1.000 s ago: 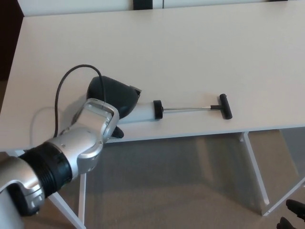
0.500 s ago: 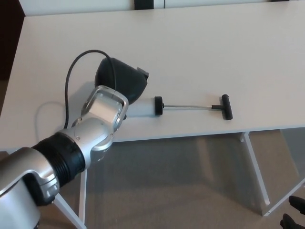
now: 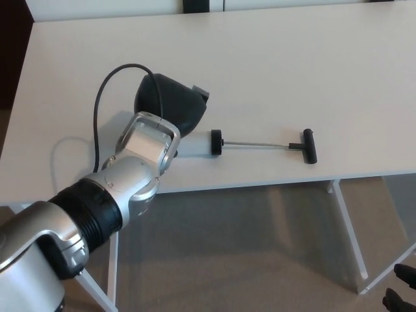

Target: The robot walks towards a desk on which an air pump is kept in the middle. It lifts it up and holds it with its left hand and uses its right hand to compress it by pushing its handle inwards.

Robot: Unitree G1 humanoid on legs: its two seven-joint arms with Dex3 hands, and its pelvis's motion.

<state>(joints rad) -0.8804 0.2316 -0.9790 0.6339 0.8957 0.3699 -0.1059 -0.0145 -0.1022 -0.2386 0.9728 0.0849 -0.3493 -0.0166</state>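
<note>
Black left hand (image 3: 170, 112) over barrel end of white air pump (image 3: 195, 146) on white desk (image 3: 292, 71); thin rod extended, black T-handle (image 3: 308, 144) lying flat.

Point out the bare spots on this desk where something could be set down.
Free: the far half of the desk behind the air pump, and the right end beyond its handle. Crowded: the near left, where the left hand covers the pump's body.

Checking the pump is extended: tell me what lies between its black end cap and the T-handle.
In the head view, only the thin metal rod spans from the end cap to the T-handle, over bare desk.
</note>
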